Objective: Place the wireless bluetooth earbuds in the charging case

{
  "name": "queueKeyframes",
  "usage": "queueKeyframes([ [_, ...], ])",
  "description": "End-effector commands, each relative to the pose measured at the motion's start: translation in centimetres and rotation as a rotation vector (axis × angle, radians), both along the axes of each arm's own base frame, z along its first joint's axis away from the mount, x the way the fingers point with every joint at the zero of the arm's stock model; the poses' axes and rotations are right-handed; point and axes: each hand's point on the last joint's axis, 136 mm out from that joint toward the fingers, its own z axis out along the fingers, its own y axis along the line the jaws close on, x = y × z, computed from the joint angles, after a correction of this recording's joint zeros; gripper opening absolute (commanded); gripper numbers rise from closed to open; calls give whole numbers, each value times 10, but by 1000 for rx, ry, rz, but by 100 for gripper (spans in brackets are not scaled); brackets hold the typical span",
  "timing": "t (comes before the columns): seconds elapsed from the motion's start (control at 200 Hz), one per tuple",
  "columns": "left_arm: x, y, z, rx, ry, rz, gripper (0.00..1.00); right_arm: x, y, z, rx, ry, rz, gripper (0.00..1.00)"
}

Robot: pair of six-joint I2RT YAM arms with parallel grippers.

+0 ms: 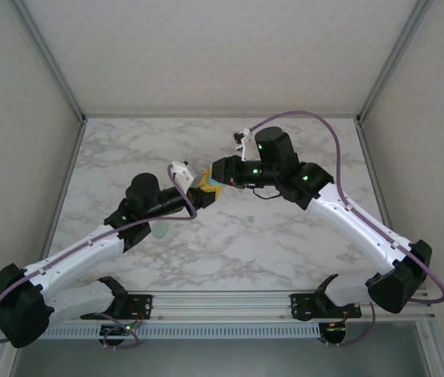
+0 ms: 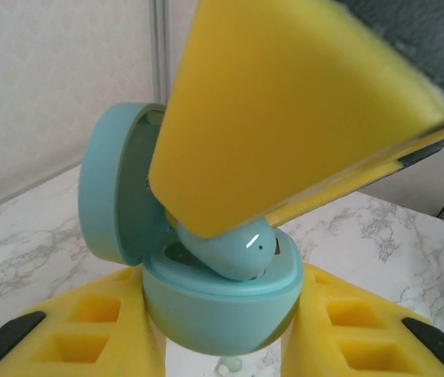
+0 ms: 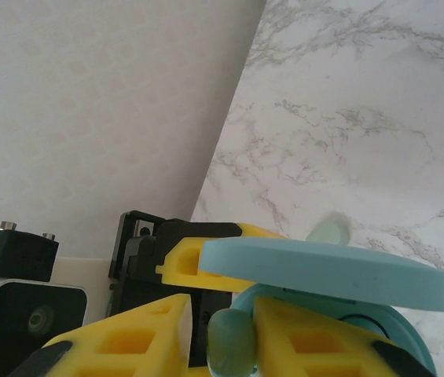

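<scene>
Earbud (image 2: pixel 233 251) half-seated in charging case (image 2: pixel 222 302), which left end effector (image 2: pixel 222 339) clamps; right end effector (image 3: pixel 222 318) straddles it, grip can't tell. Best press squarely, then release.

Fig.: no legible text, labels, brands or nos. on case (image 2: pixel 222 314), arms (image 1: pixel 347 216) or table (image 1: pixel 229 251).

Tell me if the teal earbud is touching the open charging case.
Touching. The left wrist view shows the earbud sunk into the base of the charging case, no gap between them.
</scene>
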Motion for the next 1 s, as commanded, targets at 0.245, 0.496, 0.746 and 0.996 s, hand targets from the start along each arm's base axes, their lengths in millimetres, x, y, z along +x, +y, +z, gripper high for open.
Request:
queueKeyframes([
  [0.245, -6, -1, 37, -79, -81, -13, 19, -4, -9, 20, -3, -41, -20, 35],
  [0.496, -6, 0, 35, -75, -81, -9, 19, -9, -13, 35, 23, -70, -21, 37],
  [0.746, -5, -1, 35, -73, -81, -10, 19, -16, -12, 48, 66, -91, 9, 37],
  [0.996, -8, 0, 32, -56, -80, -21, 19, 3, -46, 60, -29, -188, -169, 37],
])
